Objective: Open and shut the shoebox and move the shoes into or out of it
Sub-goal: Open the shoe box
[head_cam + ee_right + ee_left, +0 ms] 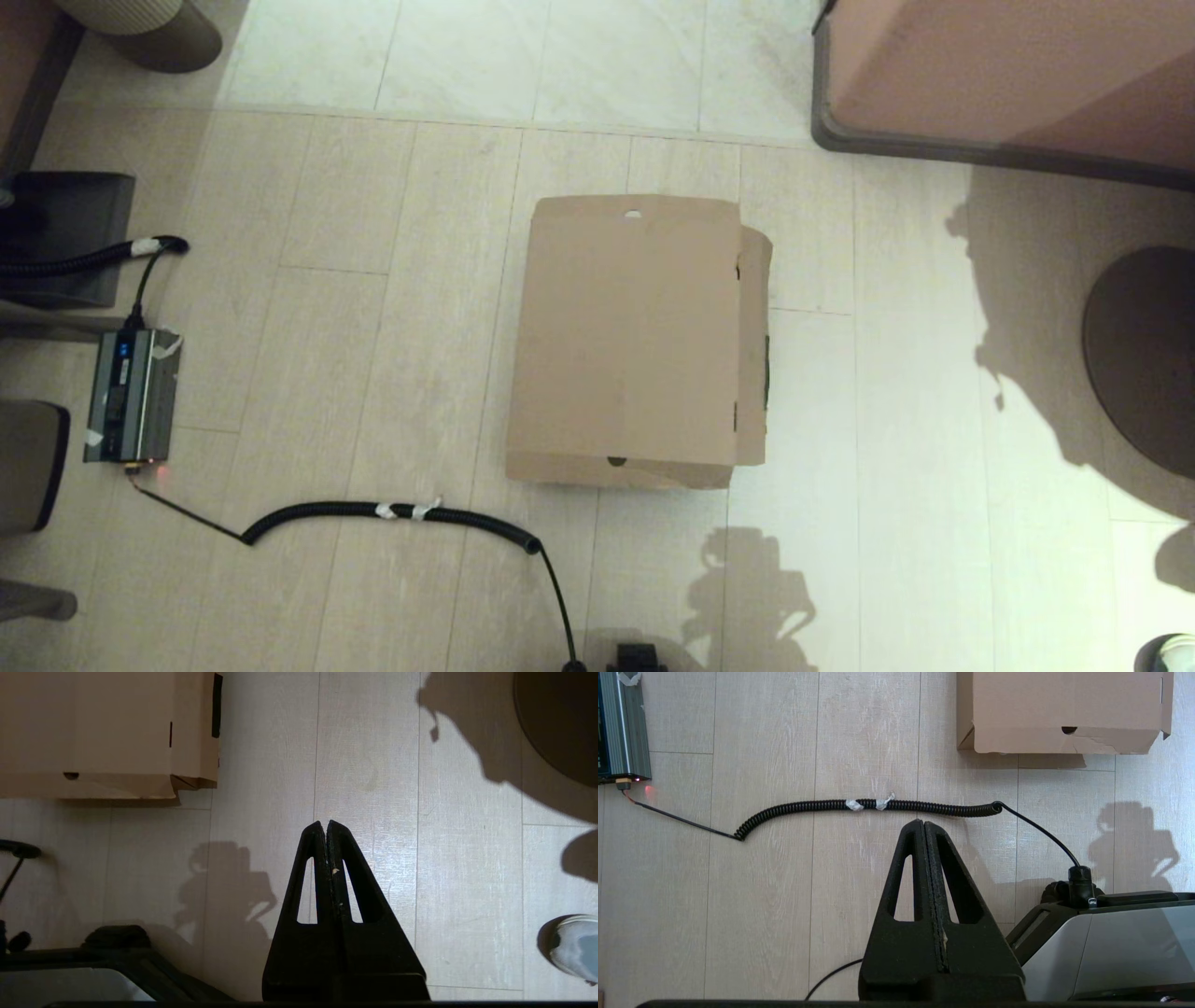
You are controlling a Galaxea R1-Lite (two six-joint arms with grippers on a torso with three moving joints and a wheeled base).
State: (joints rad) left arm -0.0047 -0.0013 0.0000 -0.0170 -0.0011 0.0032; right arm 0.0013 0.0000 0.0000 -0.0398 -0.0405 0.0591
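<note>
Shoebox (635,341) sits closed on the floor, ahead of both grippers, long side pointing away. Left gripper (923,823) is pinched closed and empty. Right gripper (325,823) too. Both look about equally near.

The shoebox (625,336) is matt brown cardboard (torn at one edge) on pale wood-grain floor (373,373).

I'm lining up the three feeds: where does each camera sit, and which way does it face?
Head: high up, looking down at the closed box on the floor; the robot's base edge shows.
Left wrist: behind the shut left claw, facing floor, coiled cable, box front; base corner shows.
Right wrist: behind the shut right claw, facing floor and box.
All three share the box.
</note>
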